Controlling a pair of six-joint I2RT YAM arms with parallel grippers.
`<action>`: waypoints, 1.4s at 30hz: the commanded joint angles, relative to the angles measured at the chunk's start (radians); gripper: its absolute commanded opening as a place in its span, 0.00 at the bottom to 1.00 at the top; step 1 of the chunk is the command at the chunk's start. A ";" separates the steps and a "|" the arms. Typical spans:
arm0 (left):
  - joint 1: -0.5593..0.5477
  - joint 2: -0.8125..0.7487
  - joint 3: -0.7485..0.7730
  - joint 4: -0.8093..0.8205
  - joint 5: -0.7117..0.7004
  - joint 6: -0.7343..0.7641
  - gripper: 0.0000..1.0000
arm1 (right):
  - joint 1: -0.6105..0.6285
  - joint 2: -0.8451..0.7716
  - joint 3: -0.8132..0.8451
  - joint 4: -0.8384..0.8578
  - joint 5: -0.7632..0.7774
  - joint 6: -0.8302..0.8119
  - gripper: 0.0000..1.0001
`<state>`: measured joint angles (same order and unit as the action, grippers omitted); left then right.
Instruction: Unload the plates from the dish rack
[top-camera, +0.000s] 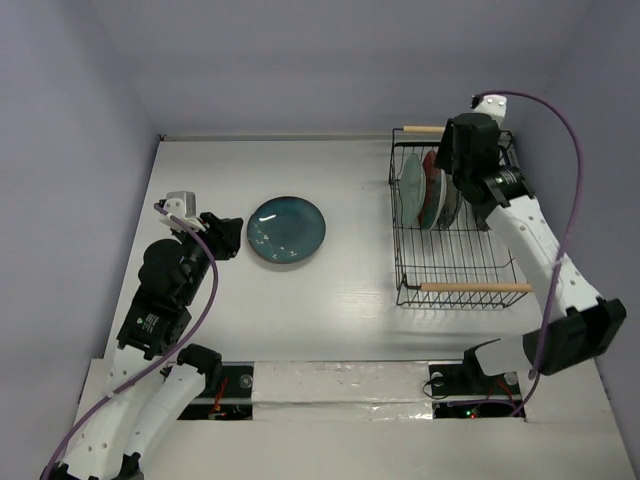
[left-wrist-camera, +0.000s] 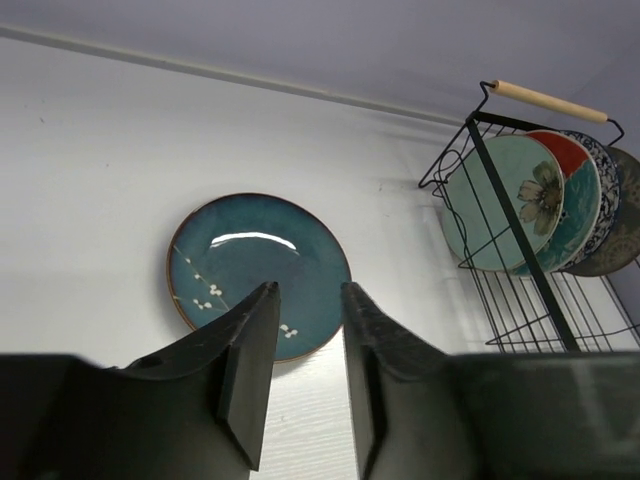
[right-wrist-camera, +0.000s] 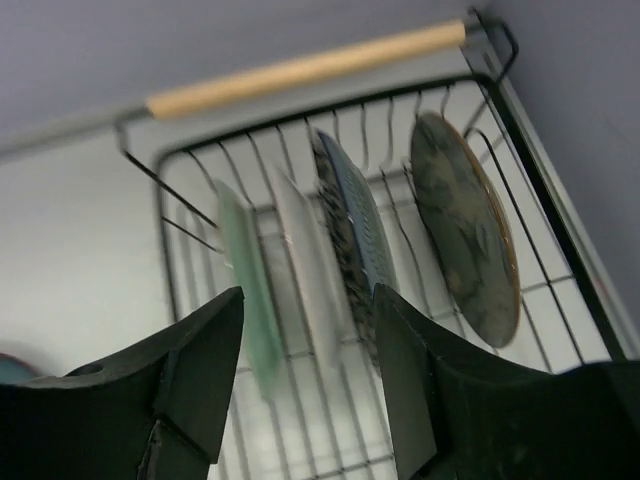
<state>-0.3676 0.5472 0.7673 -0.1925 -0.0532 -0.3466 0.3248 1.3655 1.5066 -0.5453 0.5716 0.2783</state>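
Left gripper (left-wrist-camera: 308, 300) fills the bottom of its wrist cam: jaws stand a narrow gap apart w/ nothing btwn them, tips aimed at the near rim of the teal plate (left-wrist-camera: 250, 250). From above, the left arm (top-camera: 165, 300) is folded. It rises from its base at the table's near edge, elbow bent, wrist turned right, w/ the gripper low & just beside the plate's left rim; can't tell if touching. The teal plate lies flat on the table (top-camera: 350, 310), left of ctr, roughly midway btwn near & far edges.

The right arm (top-camera: 540, 250) stretches from its base at the near edge along the right side of the dish rack (top-camera: 398, 240). Its wrist is bent over the rack's far end, w/ the right gripper (right-wrist-camera: 308, 300) pointing down above the upright plates, jaws spread wide, empty.

The rack sits at the table's far right corner, w/ wooden handles (top-camera: 475, 287) at its near & far ends. Four plates stand on edge in its far half, left to right: mint plate w/ flower, red & teal plate, blue-patterned plate (left-wrist-camera: 608, 185), dark plate (right-wrist-camera: 465, 230).
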 joint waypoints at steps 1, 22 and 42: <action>-0.005 -0.003 0.009 0.021 -0.007 0.001 0.33 | -0.044 0.076 0.052 -0.102 0.002 -0.079 0.59; -0.005 -0.004 0.010 0.021 -0.005 0.004 0.40 | -0.141 0.333 0.086 -0.094 0.054 -0.085 0.44; -0.005 -0.007 0.010 0.025 0.006 0.004 0.40 | -0.141 0.227 0.233 -0.140 0.137 -0.172 0.00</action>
<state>-0.3676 0.5465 0.7673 -0.1925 -0.0544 -0.3481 0.1864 1.7126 1.6356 -0.7467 0.6556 0.0978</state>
